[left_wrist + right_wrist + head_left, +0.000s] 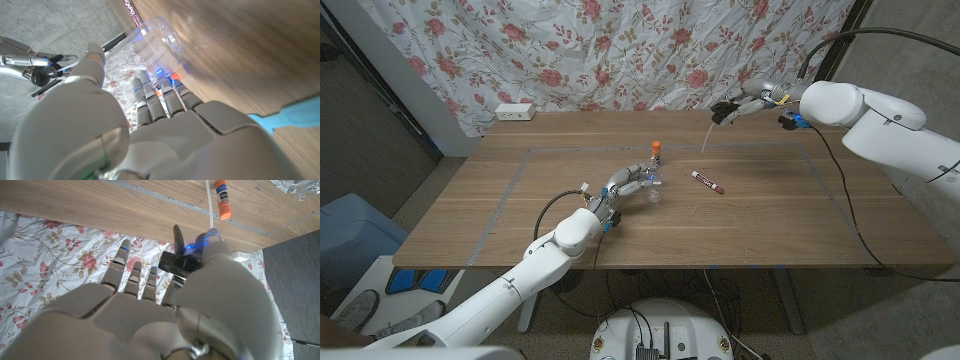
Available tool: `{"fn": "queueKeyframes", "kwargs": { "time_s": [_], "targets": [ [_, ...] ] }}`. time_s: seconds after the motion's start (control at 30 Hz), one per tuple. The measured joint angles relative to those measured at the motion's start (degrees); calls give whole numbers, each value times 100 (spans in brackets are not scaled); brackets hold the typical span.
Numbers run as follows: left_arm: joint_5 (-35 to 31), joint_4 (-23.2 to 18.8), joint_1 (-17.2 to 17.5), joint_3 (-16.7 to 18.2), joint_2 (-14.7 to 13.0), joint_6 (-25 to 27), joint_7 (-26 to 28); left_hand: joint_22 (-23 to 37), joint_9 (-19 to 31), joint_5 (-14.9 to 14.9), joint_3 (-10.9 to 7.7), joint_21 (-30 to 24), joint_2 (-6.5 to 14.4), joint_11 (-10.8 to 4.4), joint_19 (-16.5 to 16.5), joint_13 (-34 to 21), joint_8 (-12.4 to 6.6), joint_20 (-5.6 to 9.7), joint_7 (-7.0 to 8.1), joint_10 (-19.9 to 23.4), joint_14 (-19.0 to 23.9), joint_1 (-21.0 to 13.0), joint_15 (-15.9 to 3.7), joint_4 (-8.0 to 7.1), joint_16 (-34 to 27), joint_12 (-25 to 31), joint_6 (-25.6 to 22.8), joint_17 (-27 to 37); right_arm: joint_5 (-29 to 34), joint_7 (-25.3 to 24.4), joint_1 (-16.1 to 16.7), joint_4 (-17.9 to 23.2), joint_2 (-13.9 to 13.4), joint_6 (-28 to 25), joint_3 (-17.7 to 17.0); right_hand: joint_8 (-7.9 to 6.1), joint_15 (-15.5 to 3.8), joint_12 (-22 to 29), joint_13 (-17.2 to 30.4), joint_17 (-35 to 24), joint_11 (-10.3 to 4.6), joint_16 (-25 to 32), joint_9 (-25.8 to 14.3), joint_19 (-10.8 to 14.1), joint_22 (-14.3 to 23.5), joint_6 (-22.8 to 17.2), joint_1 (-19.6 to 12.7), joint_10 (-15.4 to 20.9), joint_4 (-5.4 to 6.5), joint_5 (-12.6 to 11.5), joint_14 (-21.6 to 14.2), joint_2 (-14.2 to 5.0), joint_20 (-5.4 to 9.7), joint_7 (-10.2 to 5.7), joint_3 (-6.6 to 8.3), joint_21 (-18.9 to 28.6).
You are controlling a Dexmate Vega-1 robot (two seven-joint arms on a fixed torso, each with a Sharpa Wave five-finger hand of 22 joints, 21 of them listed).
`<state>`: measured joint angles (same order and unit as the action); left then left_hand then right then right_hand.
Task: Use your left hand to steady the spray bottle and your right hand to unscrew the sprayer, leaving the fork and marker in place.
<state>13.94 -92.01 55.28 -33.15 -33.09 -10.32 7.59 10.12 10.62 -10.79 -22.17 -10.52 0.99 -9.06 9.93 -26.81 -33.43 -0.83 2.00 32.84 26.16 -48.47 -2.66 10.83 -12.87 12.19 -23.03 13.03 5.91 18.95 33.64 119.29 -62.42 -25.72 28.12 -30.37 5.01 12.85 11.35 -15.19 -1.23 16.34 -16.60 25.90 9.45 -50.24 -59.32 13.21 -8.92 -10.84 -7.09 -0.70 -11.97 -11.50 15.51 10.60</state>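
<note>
- Head view: left hand (625, 186) is open by the clear spray bottle (654, 182), just beside the marker (707, 182) on the wooden table (500, 200).
- Right hand (748, 103) pinches the black sprayer (721, 112), raised well beyond the marker, tube (706, 134) dangling.
- Left wrist view: fingers (150, 100) are open by the bottle.
- Right wrist view: sprayer pinched; an orange-capped stick (223, 196) lies past it.

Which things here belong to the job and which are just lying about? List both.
Job in hand:
spray bottle, by the open left hand
sprayer with its tube hanging, held up by the right hand

Lying about:
marker, to be left in place
orange-capped stick
power strip
</note>
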Motion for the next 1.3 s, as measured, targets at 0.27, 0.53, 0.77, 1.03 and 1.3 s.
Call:
{"fn": "queueKeyframes", "kwargs": {
  "time_s": [0.27,0.53,0.77,1.03,1.3],
  "targets": [
    [-109,-12,5,3,-9,156,72,0,-27,1,0,0,2,-114,-84,117,113,59,82,-56,-18,-2,0,0,64,-4,-40,-115,3,-4,59,-135,66,-4,46,0,0,0,0,-3,0,45,16,40,0,0,0,0,0,-23,0,0,40,0,0,0],
    [-242,-286,111,56,-260,245,131,-19,-27,6,0,0,2,-152,-170,209,177,69,139,-32,-17,-4,0,0,84,-5,-83,-191,44,-268,133,-232,113,-131,55,3,-31,0,0,-13,21,45,28,40,0,0,0,20,0,-23,-31,1,40,0,0,0],
    [-322,-292,111,51,-294,278,142,-27,-29,16,-15,0,-19,-217,-265,299,269,82,200,-72,-90,-154,-11,15,166,-8,-144,-251,-61,-368,199,-299,147,-178,45,10,-31,0,-1,-12,21,45,53,40,0,0,-1,20,-1,-23,-30,1,41,0,-1,0],
    [-354,-267,108,14,-298,310,140,-27,-31,-5,-16,0,-25,-265,-327,371,356,83,253,-104,-120,-268,20,16,166,-45,-196,-265,-221,-491,295,-328,155,-203,-16,24,-31,-45,-1,-12,-11,45,53,40,0,0,-1,52,-1,-23,-30,2,40,0,-1,0],
    [-348,-217,114,-6,-278,306,136,-26,-35,-5,-16,0,-62,-315,-389,423,400,83,296,-154,-171,-305,10,15,207,-51,-155,-292,-326,-589,364,-307,129,-225,-56,3,-31,-49,-1,-12,-11,45,52,39,0,0,-1,51,-1,-21,-30,2,40,0,-1,0]
  ]
}}
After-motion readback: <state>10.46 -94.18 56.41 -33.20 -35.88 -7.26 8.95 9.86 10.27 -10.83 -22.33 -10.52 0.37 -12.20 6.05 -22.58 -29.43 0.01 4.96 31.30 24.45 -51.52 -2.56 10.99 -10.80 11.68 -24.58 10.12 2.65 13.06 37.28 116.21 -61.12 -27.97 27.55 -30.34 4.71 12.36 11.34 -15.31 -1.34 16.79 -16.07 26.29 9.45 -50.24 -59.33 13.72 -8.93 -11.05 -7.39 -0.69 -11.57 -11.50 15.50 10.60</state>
